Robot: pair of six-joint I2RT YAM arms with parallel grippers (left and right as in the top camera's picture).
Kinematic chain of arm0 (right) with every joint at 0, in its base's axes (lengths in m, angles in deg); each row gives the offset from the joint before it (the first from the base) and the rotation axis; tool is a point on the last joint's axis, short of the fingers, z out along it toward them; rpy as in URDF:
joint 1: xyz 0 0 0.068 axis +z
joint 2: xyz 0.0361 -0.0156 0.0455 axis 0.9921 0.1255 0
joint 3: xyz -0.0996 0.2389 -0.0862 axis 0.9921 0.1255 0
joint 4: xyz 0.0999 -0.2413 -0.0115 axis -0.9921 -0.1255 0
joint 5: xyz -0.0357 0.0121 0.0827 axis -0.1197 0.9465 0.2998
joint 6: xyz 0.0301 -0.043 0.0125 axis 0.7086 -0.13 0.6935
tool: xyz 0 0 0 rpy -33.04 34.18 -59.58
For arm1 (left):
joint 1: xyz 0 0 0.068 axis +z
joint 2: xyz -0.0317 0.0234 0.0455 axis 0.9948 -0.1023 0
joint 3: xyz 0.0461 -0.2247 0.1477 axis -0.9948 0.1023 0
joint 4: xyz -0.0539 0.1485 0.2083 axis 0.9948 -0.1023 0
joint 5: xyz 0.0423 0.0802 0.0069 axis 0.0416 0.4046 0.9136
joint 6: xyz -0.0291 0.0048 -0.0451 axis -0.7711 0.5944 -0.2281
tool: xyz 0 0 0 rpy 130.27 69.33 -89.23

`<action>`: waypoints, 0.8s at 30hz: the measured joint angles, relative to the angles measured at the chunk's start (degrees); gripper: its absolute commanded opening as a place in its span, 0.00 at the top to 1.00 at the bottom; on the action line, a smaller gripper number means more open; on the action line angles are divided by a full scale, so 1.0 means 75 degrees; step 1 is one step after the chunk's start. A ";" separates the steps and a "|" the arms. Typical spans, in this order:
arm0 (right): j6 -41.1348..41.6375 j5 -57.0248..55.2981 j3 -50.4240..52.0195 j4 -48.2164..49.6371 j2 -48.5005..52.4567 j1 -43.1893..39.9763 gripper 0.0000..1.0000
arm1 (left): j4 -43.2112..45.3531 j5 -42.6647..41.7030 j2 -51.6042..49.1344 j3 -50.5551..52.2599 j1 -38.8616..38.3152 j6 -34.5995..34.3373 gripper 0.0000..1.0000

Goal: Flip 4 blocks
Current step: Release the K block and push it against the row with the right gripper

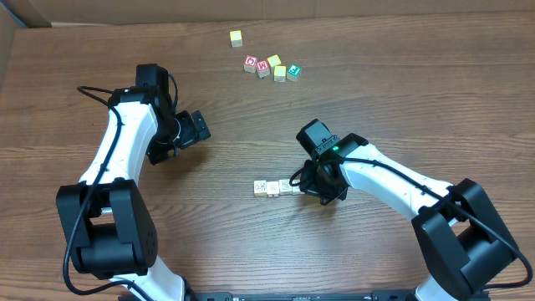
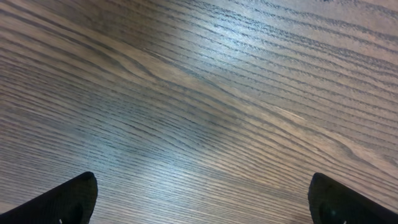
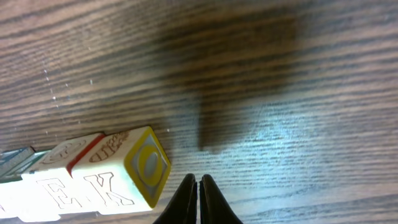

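Observation:
A short row of pale cream blocks (image 1: 272,188) lies on the table in front of centre. In the right wrist view the row's end block (image 3: 140,171) shows a yellow-framed "O" end face and a cream "K" face, with an "E" block (image 3: 53,193) beside it. My right gripper (image 1: 308,186) (image 3: 198,190) is shut and empty. Its tips sit low over the wood, just beside the end block's yellow face. My left gripper (image 1: 194,127) (image 2: 202,199) hangs wide open over bare wood at the left, far from the row, with nothing between its fingers.
At the back of the table sits a loose cluster: a red "O" cube (image 1: 251,63), a red "W" cube (image 1: 263,67), plain yellow cubes (image 1: 277,67) and a green-lettered cube (image 1: 294,72). A lone yellow cube (image 1: 236,38) lies farther back.

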 measured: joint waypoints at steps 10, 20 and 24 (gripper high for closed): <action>0.0184 0.0530 0.0003 0.0012 0.0000 0.0318 0.94 | 0.0000 0.0000 0.0000 0.0000 0.0000 0.0000 0.00; 0.0309 0.0589 0.0003 0.0373 0.0000 0.0405 0.94 | 0.0003 0.0000 0.0000 0.0000 0.0000 0.0000 0.00; 0.0315 0.0589 0.0003 0.0472 0.0000 0.0405 0.94 | 0.0003 0.0000 0.0000 0.0000 0.0000 0.0000 0.00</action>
